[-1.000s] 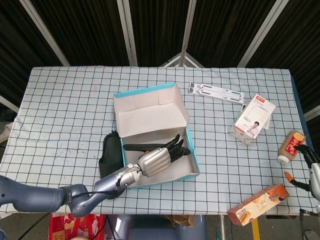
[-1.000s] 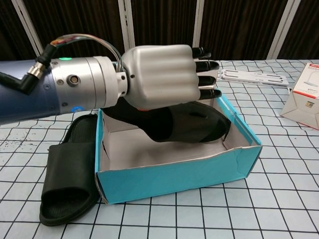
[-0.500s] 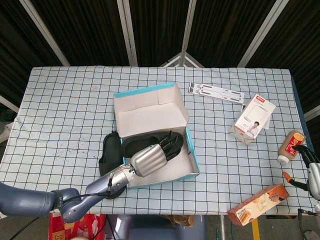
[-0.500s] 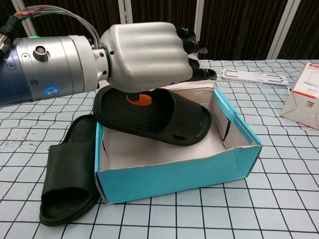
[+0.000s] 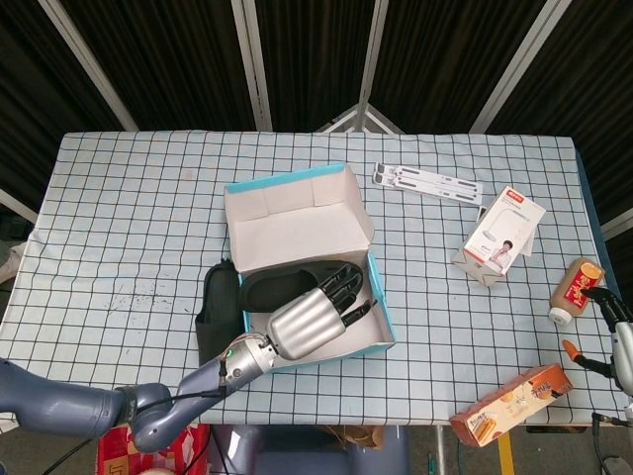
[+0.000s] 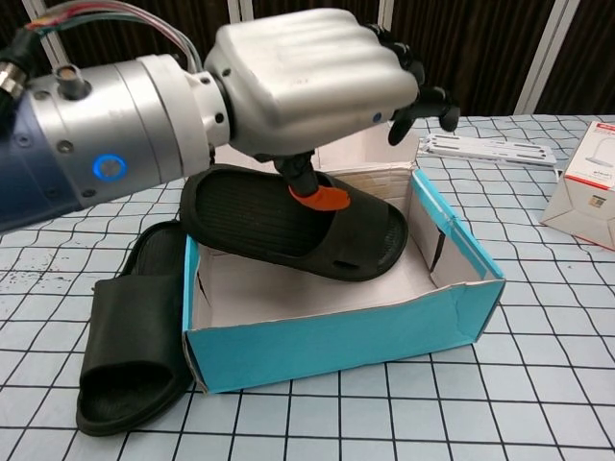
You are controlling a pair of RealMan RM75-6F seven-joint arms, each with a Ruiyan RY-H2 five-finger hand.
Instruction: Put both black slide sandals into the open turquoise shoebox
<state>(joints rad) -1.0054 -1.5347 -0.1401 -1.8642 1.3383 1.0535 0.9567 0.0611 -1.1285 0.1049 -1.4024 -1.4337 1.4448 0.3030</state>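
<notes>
One black sandal lies tilted inside the open turquoise shoebox, its heel resting on the box's left wall. Above it hangs the left hand, fingers loosely spread, holding nothing. Another black sandal lies on the checked tablecloth just left of the box. At the table's right edge the right hand shows only partly; its grip cannot be told
</notes>
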